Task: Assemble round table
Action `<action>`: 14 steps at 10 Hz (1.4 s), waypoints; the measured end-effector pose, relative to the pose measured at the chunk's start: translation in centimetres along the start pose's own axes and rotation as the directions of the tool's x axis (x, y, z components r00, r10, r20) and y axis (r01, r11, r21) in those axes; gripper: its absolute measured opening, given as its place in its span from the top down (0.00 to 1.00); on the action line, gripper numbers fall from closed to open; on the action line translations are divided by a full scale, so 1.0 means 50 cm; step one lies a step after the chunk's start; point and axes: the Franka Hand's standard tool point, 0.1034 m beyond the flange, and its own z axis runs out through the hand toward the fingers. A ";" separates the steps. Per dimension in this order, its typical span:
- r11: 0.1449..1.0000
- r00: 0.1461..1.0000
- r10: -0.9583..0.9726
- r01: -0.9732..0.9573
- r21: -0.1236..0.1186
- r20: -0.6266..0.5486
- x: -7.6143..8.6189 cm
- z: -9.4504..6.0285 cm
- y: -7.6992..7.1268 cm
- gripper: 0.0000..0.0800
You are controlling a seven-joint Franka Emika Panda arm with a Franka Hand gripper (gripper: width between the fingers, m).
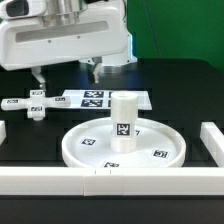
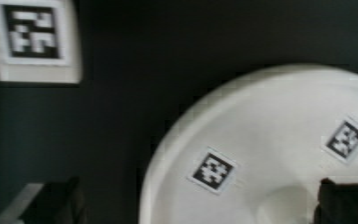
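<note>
The round disc point(image 1: 122, 148) lies flat in the middle of the table, rim up, with small tags on it. The short cylinder leg point(image 1: 122, 120) stands upright on its centre. The cross-shaped foot point(image 1: 30, 105) lies loose on the table at the exterior view's left. My gripper point(image 1: 65, 74) hangs above the disc's left rim, between the foot and the leg, open and empty. In the wrist view the gripper point(image 2: 202, 205) has its dark fingertips point(image 2: 59, 200) wide apart over the disc's rim point(image 2: 247, 130). An arm of the foot shows at that view's upper left.
The marker board point(image 1: 100, 98) lies behind the disc. White border blocks run along the front point(image 1: 60, 182) and stand at the exterior view's right point(image 1: 213, 140). A white tagged arm end of the foot point(image 2: 37, 42) shows on the dark table in the wrist view.
</note>
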 end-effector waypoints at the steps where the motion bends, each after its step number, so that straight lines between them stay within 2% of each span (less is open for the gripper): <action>1: 1.000 1.000 0.026 -0.026 0.013 0.011 -0.020 0.002 0.015 0.19; 2: 0.996 0.996 0.092 -0.092 0.019 0.013 -0.027 -0.002 0.022 0.19; 5: 0.999 0.999 0.045 -0.045 0.019 0.013 -0.027 0.001 0.022 0.19; 7: 0.964 0.965 -0.264 0.264 -0.025 0.001 -0.022 0.000 0.034 0.19; 9: 0.871 0.872 -0.488 0.489 -0.038 0.028 -0.024 0.003 0.036 0.19; 12: 0.854 0.854 -0.519 0.520 -0.034 0.032 -0.028 0.006 0.039 0.19; 13: 0.822 0.822 -0.568 0.569 -0.034 0.035 -0.040 0.011 0.054 0.19; 14: 0.792 0.794 -0.606 0.607 -0.058 0.034 -0.055 0.013 0.071 0.19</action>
